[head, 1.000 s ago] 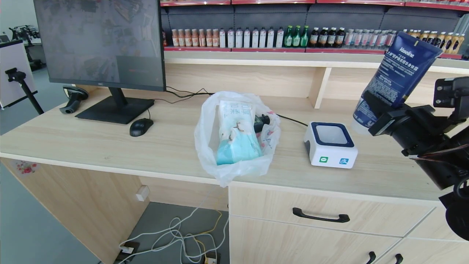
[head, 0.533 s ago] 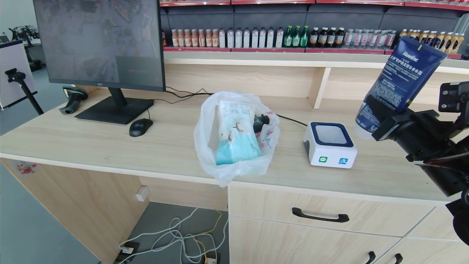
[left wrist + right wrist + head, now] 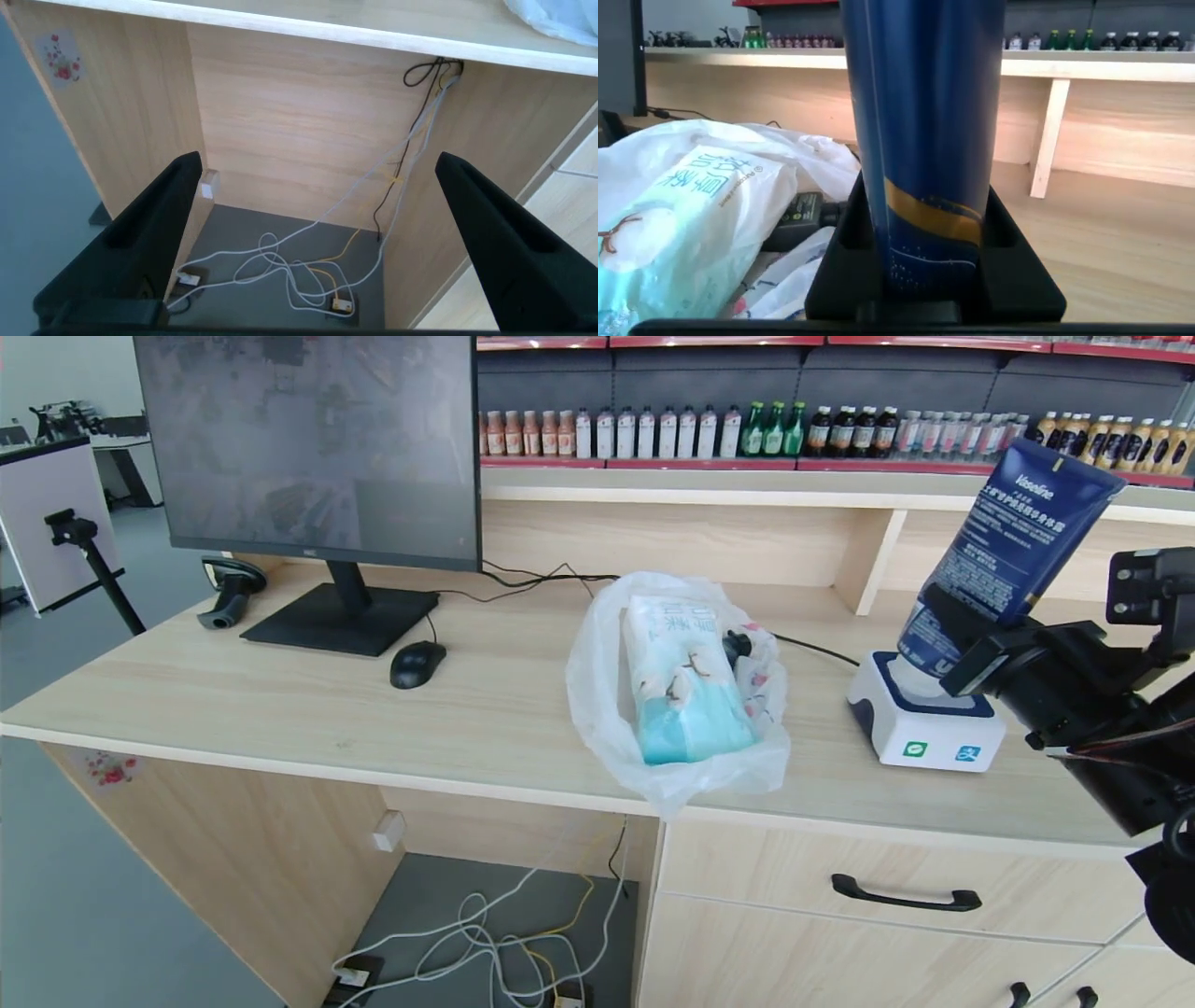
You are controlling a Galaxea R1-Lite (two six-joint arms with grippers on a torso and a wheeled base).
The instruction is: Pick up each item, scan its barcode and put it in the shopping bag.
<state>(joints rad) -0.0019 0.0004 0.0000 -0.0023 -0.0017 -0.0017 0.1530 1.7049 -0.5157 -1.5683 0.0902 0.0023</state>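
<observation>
My right gripper (image 3: 971, 637) is shut on a dark blue tube (image 3: 1013, 551), held tilted with its cap end just over the white barcode scanner (image 3: 924, 733) on the counter. In the right wrist view the tube (image 3: 924, 121) stands between the gripper (image 3: 924, 271) fingers. Left of the scanner lies the clear shopping bag (image 3: 597, 700), holding a blue-and-white pack (image 3: 686, 686) and a black item (image 3: 738, 644). My left gripper (image 3: 318, 243) hangs open below the counter's edge, with nothing between its fingers.
A monitor (image 3: 308, 439), a mouse (image 3: 416, 664) and a handheld scanner (image 3: 227, 595) stand on the counter's left part. Bottles line the shelf (image 3: 747, 429) behind. Drawers (image 3: 906, 896) sit under the counter, and cables (image 3: 308, 271) lie on the floor.
The head camera has turned, shifting the whole scene right. Relative to the scanner, the tube in my right gripper has moved left, from beside it to over it.
</observation>
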